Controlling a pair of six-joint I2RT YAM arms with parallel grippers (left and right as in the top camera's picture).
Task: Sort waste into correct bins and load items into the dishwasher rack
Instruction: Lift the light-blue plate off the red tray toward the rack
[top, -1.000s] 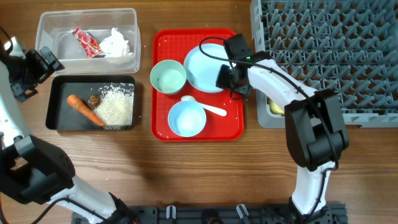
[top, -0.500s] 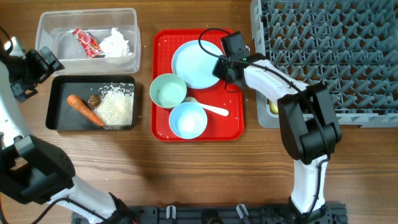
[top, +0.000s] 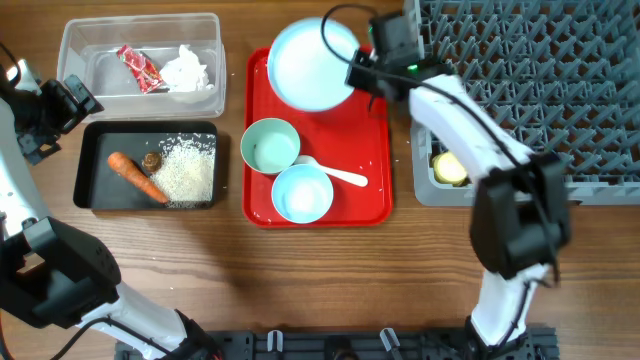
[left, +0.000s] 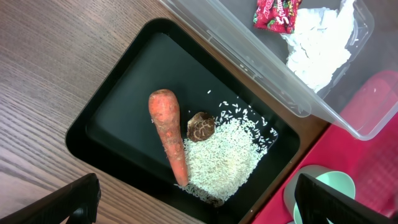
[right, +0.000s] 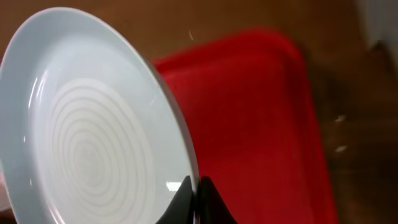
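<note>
My right gripper is shut on the rim of the round light-blue plate and holds it lifted and tilted above the far end of the red tray; the wrist view shows the plate pinched between the fingers. The pale-green bowl, light-blue bowl and white spoon lie on the tray. A yellow cup sits in the grey rack. The clear tub holds tissue and red wrapper. The black tray holds carrot, rice and brown morsel. My left gripper is open above the black tray.
The wooden table edge runs along the front. The rack fills the far right. The red tray stands between the bins and the rack.
My right gripper has lifted the light-blue plate off the red tray and carried it up and toward the far edge, tilting it. The left arm has not moved.
</note>
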